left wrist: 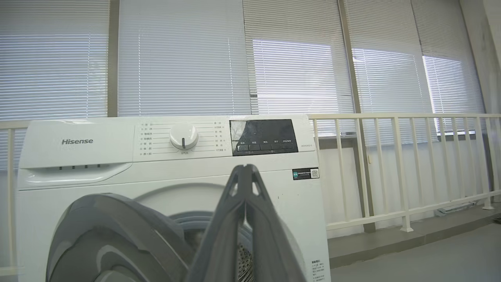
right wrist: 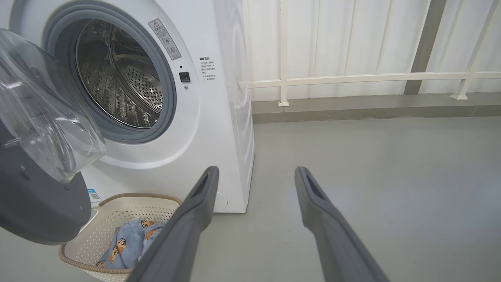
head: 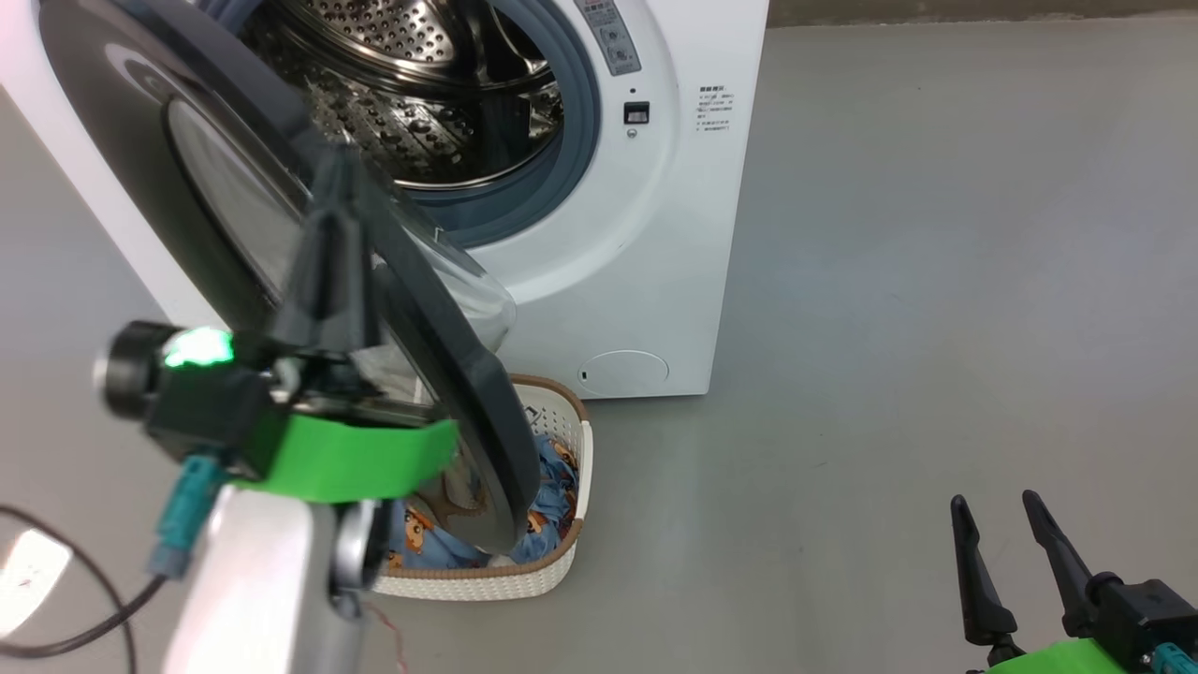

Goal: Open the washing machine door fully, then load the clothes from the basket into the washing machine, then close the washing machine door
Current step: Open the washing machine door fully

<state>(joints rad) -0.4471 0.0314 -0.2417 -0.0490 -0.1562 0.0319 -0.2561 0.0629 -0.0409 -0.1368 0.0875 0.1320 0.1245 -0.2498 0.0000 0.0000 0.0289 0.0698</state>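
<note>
Above basket [head: 529,578] — washing machine door [head: 215,187] open, black rim, clear bowl.

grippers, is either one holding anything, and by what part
Nothing is held. The left gripper is shut with nothing between its dark fingers; the right gripper is open and empty.

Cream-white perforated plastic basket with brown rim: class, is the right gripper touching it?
Apart. The head view shows bare grey floor between the cream-white basket and the right gripper.
</note>
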